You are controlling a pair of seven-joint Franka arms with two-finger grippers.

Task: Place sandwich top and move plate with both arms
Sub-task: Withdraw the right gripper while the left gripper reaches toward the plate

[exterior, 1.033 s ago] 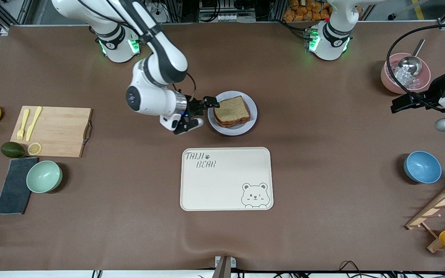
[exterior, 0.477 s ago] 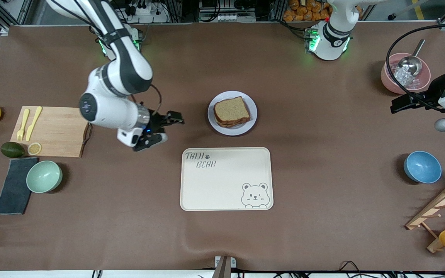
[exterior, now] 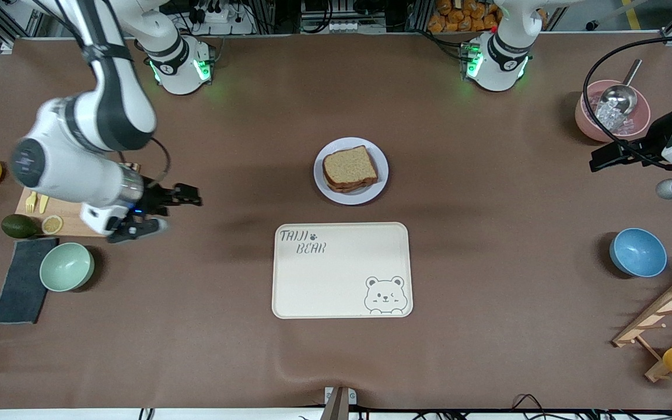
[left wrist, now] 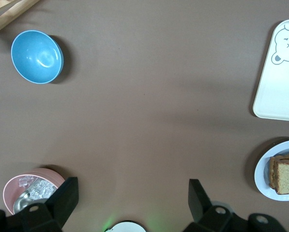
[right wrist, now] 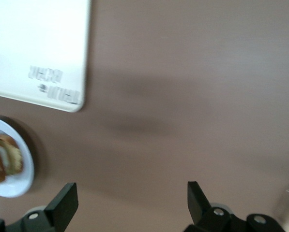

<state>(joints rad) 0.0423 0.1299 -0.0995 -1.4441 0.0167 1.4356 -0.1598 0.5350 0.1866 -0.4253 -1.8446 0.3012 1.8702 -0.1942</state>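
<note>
The sandwich top (exterior: pixel 350 165) already sits on the stack on the plate (exterior: pixel 379 185), mid-desk, farther from the camera than the tray (exterior: pixel 342 270). Your right gripper (exterior: pixel 158 211) hangs empty over the cutting board's (exterior: pixel 67 217) edge, fingers spread; your left gripper (exterior: pixel 616 154) waits beside the pink bowl (exterior: pixel 584 121), fingers spread. Neither is at the plate's rim.
</note>
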